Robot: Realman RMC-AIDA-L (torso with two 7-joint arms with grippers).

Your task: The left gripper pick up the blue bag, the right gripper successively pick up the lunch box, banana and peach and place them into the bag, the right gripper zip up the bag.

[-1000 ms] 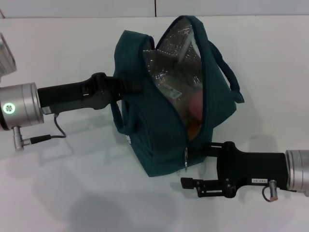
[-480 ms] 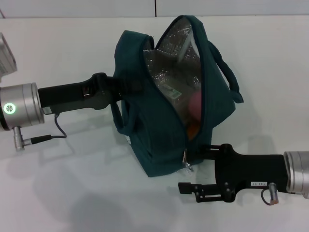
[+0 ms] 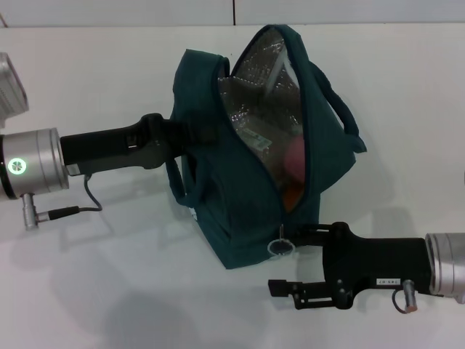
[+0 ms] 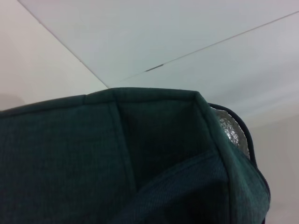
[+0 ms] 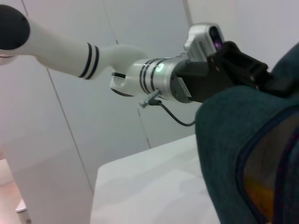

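Now I'm on the zipping step: my left claw (image 3: 195, 131) clamps the blue bag (image 3: 247, 211) upright on the bench (image 3: 109, 291), peach (image 3: 294, 158) inside. My right claw (image 3: 290, 240) is part open beside the zipper ring (image 3: 280, 248) at the near end; next I pull it far along the opening.

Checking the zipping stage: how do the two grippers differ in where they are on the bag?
The left gripper is at the blue bag's upper side panel; the right gripper is low, at the opening's near end, by the ring zipper pull. Left reaches from the left, right from the right. Both contact the bag.
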